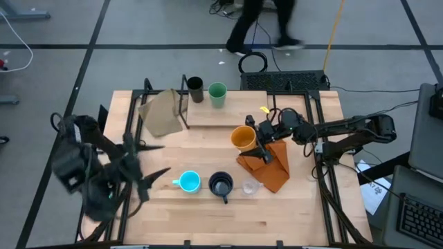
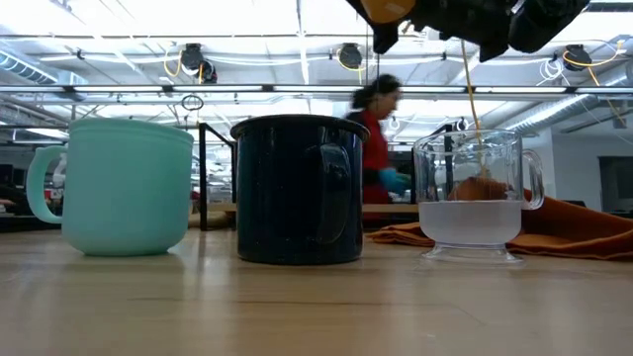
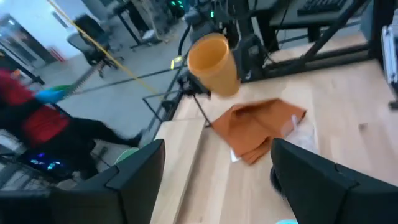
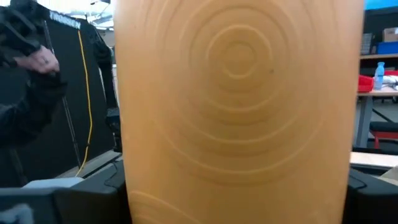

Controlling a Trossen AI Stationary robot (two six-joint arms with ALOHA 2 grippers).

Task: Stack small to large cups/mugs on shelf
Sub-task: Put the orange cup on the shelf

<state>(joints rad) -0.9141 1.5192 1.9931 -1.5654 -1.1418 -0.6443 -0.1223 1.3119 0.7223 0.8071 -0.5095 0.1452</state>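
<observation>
Fingers of right gripper [image 1: 257, 140] clamp orange cup [image 1: 243, 137] aloft; left gripper [image 1: 154, 160] idle, spread wide. Dark brown cup [image 1: 195, 88], green cup [image 1: 217, 93] on shelf [image 1: 228, 114]; nothing stacked yet.

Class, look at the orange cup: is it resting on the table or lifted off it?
Lifted. The right gripper holds the orange cup in the air, above the orange cloth; the left wrist view shows a gap beneath it.

Orange cup [image 1: 243, 137] with concentric ring pattern on its underside; rust-orange cloth [image 1: 268, 168]; green cup [image 1: 217, 93]; dark brown, maybe black, cup [image 1: 195, 88]; light blue mug [image 1: 188, 182]; navy mug [image 1: 221, 185]; clear cup [image 1: 250, 186]; light-wood shelf [image 1: 221, 115].
</observation>
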